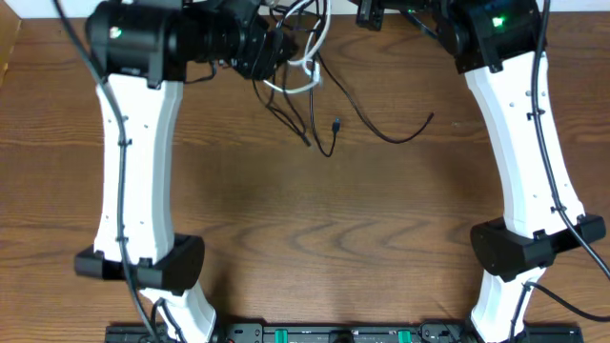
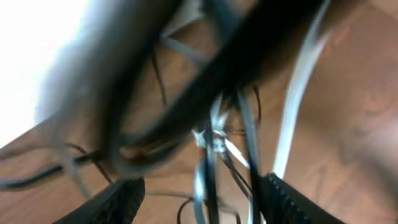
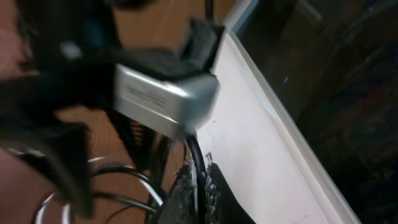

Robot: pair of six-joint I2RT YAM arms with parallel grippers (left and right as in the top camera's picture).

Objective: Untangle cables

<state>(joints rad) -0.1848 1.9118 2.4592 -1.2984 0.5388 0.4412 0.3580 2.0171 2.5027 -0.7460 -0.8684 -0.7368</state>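
The cables hang in a tangle (image 1: 297, 67) above the table's far middle. A white cable (image 1: 303, 84) loops through it. A thin black cable (image 1: 381, 133) trails out to the right, and a small plug end (image 1: 336, 124) is nearby. My left gripper (image 1: 276, 48) hangs over the tangle. In the left wrist view, the left gripper (image 2: 205, 202) is open, with black and white strands and a knot (image 2: 214, 140) between the fingers, apart from both pads. My right gripper (image 3: 202, 186) is shut on a black cable (image 3: 196, 155).
Both white arms (image 1: 133, 152) (image 1: 524, 124) stretch from the near edge to the far side. A silver block (image 3: 165, 96) on the other arm sits close to my right gripper. A white board (image 3: 267, 149) runs along the table's far edge. Thick arm cables hang at the far edge.
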